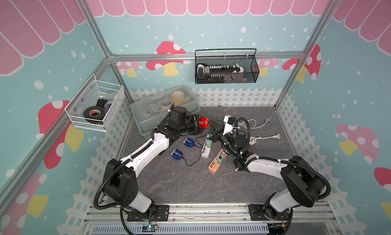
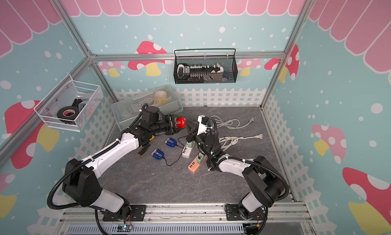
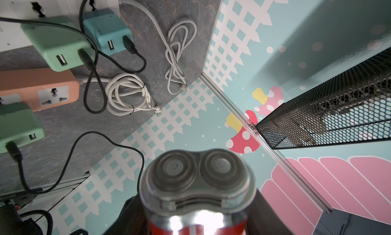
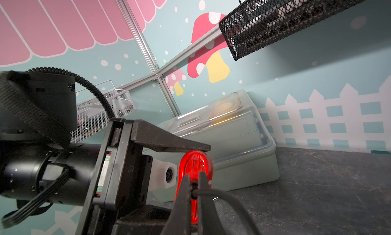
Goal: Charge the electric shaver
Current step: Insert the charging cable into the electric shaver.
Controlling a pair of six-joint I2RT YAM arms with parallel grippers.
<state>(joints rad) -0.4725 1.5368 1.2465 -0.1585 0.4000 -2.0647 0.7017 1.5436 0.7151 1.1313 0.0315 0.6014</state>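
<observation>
The left claw point(image 1: 197, 124) is clamped on the glossy red electric shaver with twin round foil heads point(image 1: 204, 122). It holds the shaver lying sideways, apparently raised off the grey stone-patterned surface point(image 1: 190, 181), just below the middle of the frame in both top views. The right claw point(image 4: 193, 181) is pinched together on the plug end of a thin black charging cable point(image 4: 224, 194), right at the shaver's red tail end.

Done well, I judge, the plug travels straight along the shaver's long axis while the left claw braces without twisting. A skewed push could bend the plug or shift the shaver in its grip.

The socket is hidden behind the right claw's fingers point(image 4: 184, 193), so I cannot tell whether the plug is seated. In the top views the joint is small and dark. Which mint-green USB charger block point(image 1: 209, 143) feeds this cable is unclear among the crossing leads.
</observation>
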